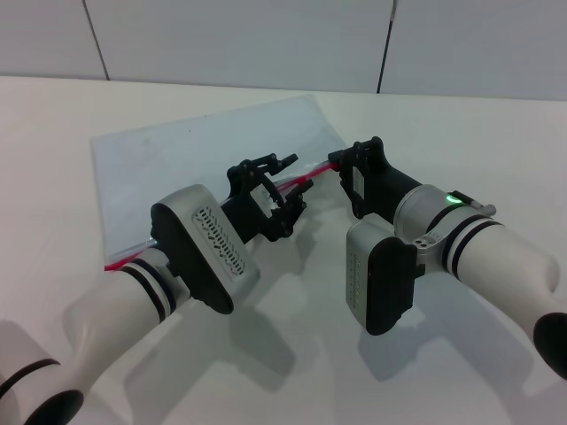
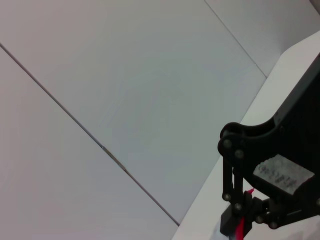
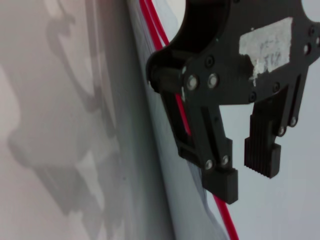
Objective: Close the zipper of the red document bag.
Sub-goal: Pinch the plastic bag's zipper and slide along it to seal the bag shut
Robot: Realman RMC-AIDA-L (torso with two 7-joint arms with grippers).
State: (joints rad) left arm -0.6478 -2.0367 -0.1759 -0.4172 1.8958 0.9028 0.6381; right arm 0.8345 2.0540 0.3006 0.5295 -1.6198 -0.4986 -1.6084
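The red document bag [image 1: 195, 168] lies on the white table with its near edge held up, a pale translucent pouch. Its zipper [image 1: 124, 262] runs as a thin red strip along the near edge. My left gripper [image 1: 297, 177] sits over the middle of that strip, open, one finger on each side of the red line. My right gripper [image 1: 350, 155] is at the strip's far right end. In the right wrist view the left gripper's fingers [image 3: 220, 175] stand a narrow gap apart over the bag [image 3: 300, 200], the zipper [image 3: 152, 25] passing under one finger. The left wrist view shows the right gripper [image 2: 245, 217] at the red strip.
The white table [image 1: 461, 115] stretches around the bag, with a panelled wall [image 1: 266, 35] behind its far edge. Both forearms reach in from the near side, and the left one covers a middle stretch of the zipper.
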